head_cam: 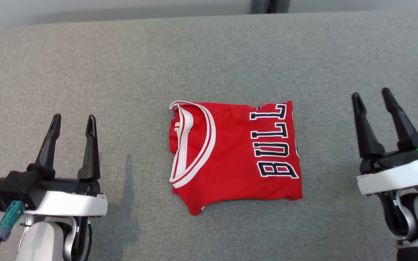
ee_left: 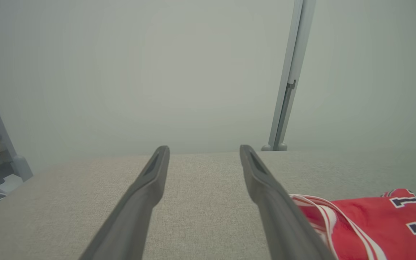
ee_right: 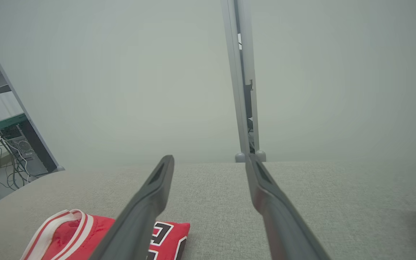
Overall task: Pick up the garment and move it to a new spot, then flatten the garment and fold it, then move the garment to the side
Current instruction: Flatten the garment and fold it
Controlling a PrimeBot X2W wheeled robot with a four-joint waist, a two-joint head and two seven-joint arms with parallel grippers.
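Head view: high, steeply down on grey table.
Wrist views: low over it, facing wall.
Shared: red jersey, 5 and 7 o'clock.

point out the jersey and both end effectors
red jersey (head_cam: 230, 159), head view, middle of its red cloth
left end effector (head_cam: 74, 116), head view, between its fingertips
right end effector (head_cam: 371, 92), head view, between its fingertips
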